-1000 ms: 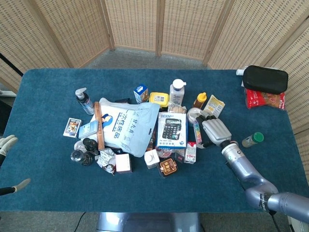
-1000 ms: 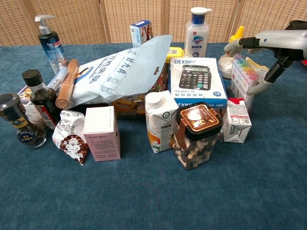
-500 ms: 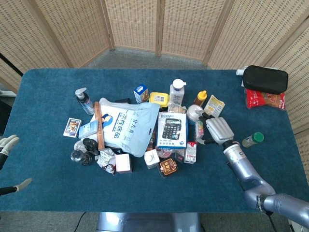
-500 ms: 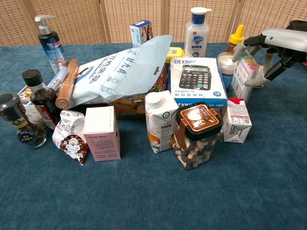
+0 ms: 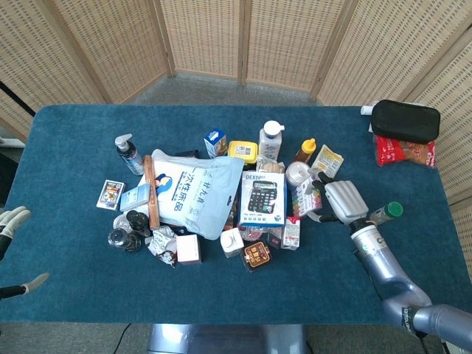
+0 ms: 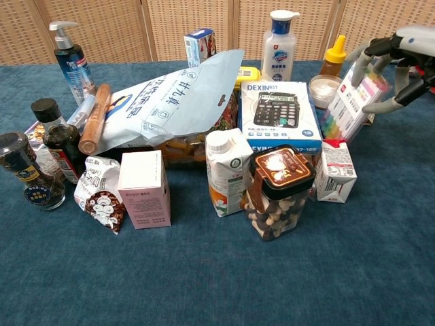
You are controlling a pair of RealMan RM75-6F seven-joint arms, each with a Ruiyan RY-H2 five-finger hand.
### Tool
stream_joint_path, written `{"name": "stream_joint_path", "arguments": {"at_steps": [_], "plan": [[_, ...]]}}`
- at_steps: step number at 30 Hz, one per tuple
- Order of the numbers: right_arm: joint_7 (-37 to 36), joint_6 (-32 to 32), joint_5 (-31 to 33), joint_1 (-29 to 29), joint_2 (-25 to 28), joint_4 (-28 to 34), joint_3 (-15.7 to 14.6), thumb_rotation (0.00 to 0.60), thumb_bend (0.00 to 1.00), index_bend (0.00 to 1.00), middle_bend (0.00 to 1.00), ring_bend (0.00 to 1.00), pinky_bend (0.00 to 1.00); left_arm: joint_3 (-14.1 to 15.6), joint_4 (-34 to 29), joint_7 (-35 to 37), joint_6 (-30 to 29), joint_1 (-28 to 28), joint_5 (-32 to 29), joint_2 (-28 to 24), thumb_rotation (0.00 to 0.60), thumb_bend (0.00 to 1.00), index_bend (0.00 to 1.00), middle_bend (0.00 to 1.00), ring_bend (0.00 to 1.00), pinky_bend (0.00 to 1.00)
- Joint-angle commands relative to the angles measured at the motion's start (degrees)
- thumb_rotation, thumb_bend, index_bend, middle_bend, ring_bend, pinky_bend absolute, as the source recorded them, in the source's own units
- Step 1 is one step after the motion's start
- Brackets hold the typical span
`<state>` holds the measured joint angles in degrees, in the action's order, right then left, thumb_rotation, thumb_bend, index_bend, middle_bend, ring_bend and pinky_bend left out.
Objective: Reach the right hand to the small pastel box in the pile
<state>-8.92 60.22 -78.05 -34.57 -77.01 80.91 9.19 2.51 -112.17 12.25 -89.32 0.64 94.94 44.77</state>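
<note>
The small pastel box (image 6: 350,102) shows rows of coloured pieces on its face and stands at the right edge of the pile, leaning over towards the right. My right hand (image 6: 401,60) grips its upper end, with fingers over the top and the thumb against its side. From the head view the box (image 5: 307,196) lies just left of the right hand (image 5: 345,200). Only the tips of my left hand (image 5: 10,221) show at the left edge, spread apart and holding nothing.
A DEXIN calculator box (image 6: 279,115) sits just left of the pastel box, and a small red-and-white carton (image 6: 336,171) lies in front of it. Behind stand a white jar (image 6: 321,88) and an orange sauce bottle (image 6: 334,58). A green-capped bottle (image 5: 386,212) stands right of the hand.
My right hand has stayed at the right edge of the pile and closed on the pastel box. The box has tipped from upright to leaning right. The left hand has not moved.
</note>
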Motion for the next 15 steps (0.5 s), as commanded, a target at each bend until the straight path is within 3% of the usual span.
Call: {"name": "stream_joint_path", "arguments": {"at_steps": [1,15], "plan": [[0.1,1.8,-0.7,1.0,2.1,2.4,0.2,0.600,0.33,0.43,0.36,0.36,0.60,0.0,0.0,0.1,-0.1,0.0,0.2,0.0,0.600,0.00,0.00,0.00,0.00,0.00],[5.4,9.4,-3.5,4.6,17.5,20.6,3.3,0.600,0.32,0.42,0.37,0.36,0.60,0.6,0.6,2.5,-1.4,-0.4,2.3,-0.7,0.600,0.00,0.00,0.00,0.00,0.00]]}}
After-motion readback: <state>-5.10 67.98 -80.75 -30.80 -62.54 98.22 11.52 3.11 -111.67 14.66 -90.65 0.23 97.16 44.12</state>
